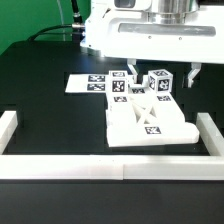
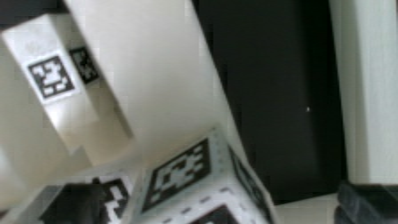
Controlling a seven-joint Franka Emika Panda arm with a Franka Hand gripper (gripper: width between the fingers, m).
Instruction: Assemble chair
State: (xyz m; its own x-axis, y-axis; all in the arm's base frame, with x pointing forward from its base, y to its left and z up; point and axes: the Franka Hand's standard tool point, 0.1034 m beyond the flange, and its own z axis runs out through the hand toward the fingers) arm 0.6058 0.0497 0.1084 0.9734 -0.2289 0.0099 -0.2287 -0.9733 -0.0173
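Note:
The chair lies in white tagged pieces in the middle of the black table. A broad flat piece is nearest the front, with smaller tagged pieces resting along its far side. A chunky tagged block stands at the back, between the fingers of my gripper. The gripper is open, and its fingers stand apart from the block on both sides. In the wrist view the tagged block lies between the fingertips of the gripper, with a dark gap on one side. Another tagged piece shows beyond it.
The marker board lies flat behind the pieces, toward the exterior view's left. Low white border rails run along the front, the left and the right. The arm's white body hangs over the back of the scene.

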